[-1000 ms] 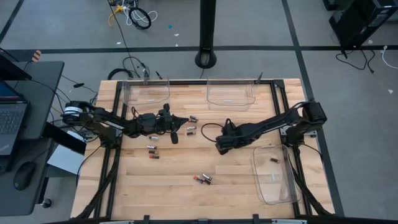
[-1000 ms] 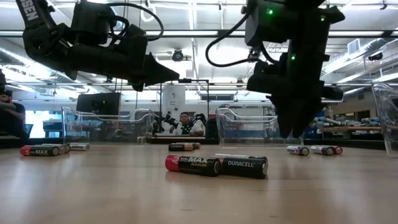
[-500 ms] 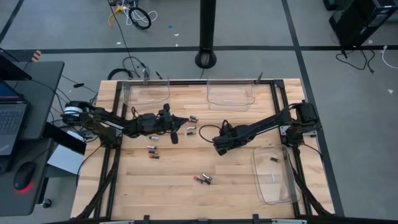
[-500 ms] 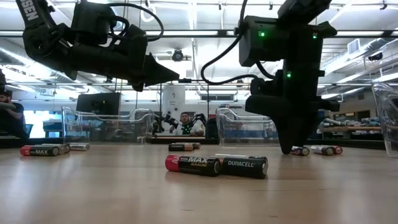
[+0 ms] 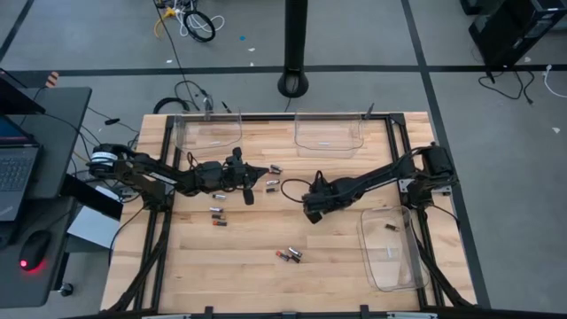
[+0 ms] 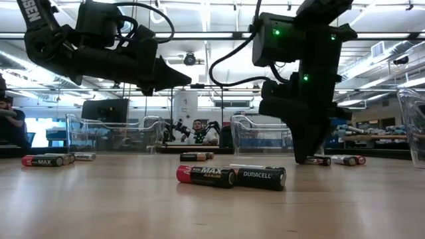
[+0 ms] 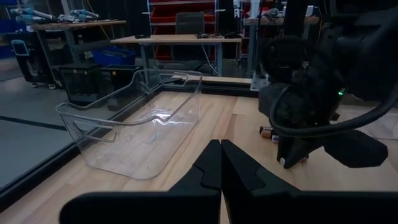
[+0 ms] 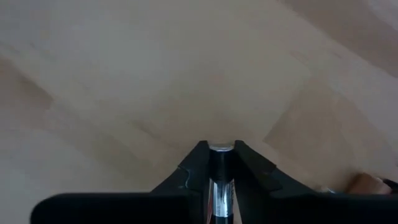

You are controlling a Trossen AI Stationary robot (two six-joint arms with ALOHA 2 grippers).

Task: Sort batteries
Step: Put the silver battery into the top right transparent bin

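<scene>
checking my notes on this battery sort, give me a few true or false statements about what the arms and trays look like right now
1. The right gripper is shut on a battery. True.
2. The left gripper is wide open. False: its fingers are together, holding nothing.
3. The tray on the table's right side is empty. False: one battery lies in it.
4. Two batteries lie side by side nearest the low camera. True.
5. The left gripper hangs above the table. True.
</scene>
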